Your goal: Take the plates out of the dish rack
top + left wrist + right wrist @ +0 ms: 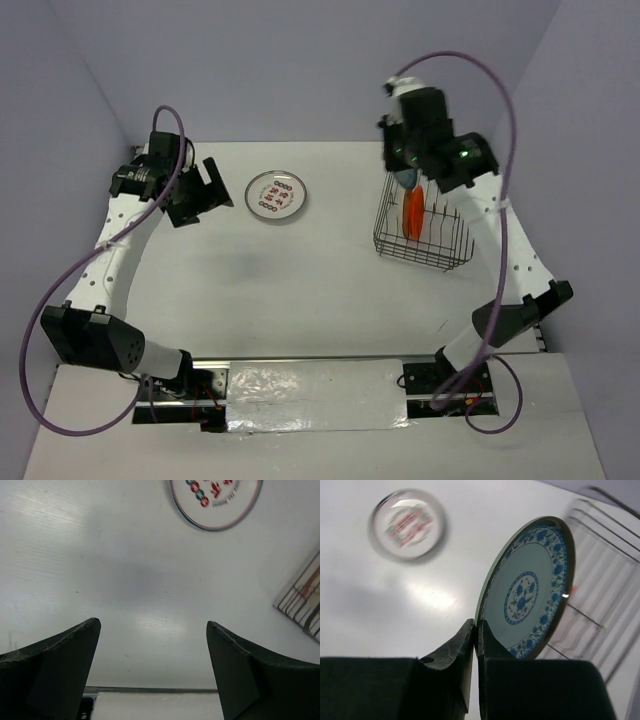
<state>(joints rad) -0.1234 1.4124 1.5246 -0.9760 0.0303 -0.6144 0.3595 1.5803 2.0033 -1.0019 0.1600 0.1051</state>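
My right claw (476, 630) is pinched tight on the lower rim of the teal-blue patterned plate (530, 590); the plate stands on edge, its face turned sideways and its rim running up and away from my fingers; the dish rack (605, 580) lies just behind and to the right of it, and from above I hang over the rack's far left corner, where an orange plate (412, 215) is slotted upright; whether the blue rim has cleared the top wires I cannot tell; the open table (300, 290) and the white plate with red marks (277, 194), lying flat, are well off to my left, so I judge the carry goes that way; my left claw (152, 625) gapes wide and empty, hovering just beside that flat plate
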